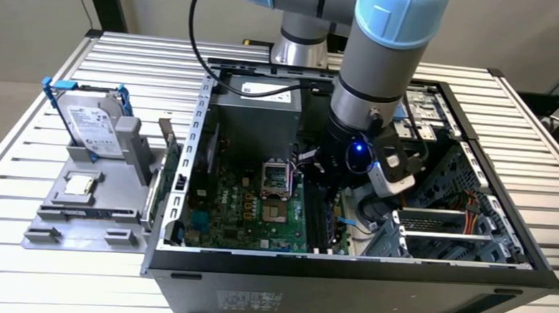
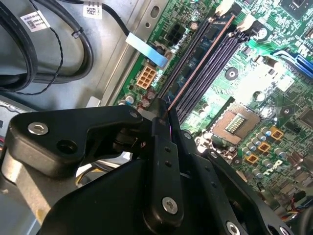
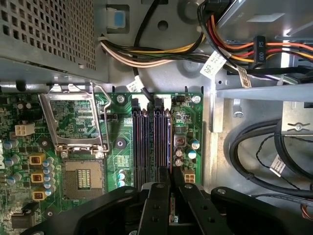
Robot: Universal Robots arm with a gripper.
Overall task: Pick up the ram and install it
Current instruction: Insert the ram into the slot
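The ram [image 2: 195, 66] stands edge-on in a motherboard [image 3: 117, 142] memory slot, its near end clamped between the closed fingers [image 2: 164, 147].

The black metal gripper [image 2: 164, 128] has its jaws closed on the thin dark ram [image 2: 195, 68], standing edge-on over the black slots [image 2: 215, 54] of the green motherboard [image 2: 274, 88].

Open computer case [image 1: 350, 268] on slatted metal table [image 1: 29, 186]. Green motherboard [image 1: 248, 212] inside, empty processor socket [image 3: 88, 177] with retention frame raised [image 3: 73, 117]. Bundled yellow, red, black cables [image 3: 161, 54] above board in first wrist view. Grey holder [image 1: 85, 211] at exterior view's left, beside case; hard drive [image 1: 92, 124] upright in blue brackets, small square chip [image 1: 80, 184] lying flat nearby (on same holder).
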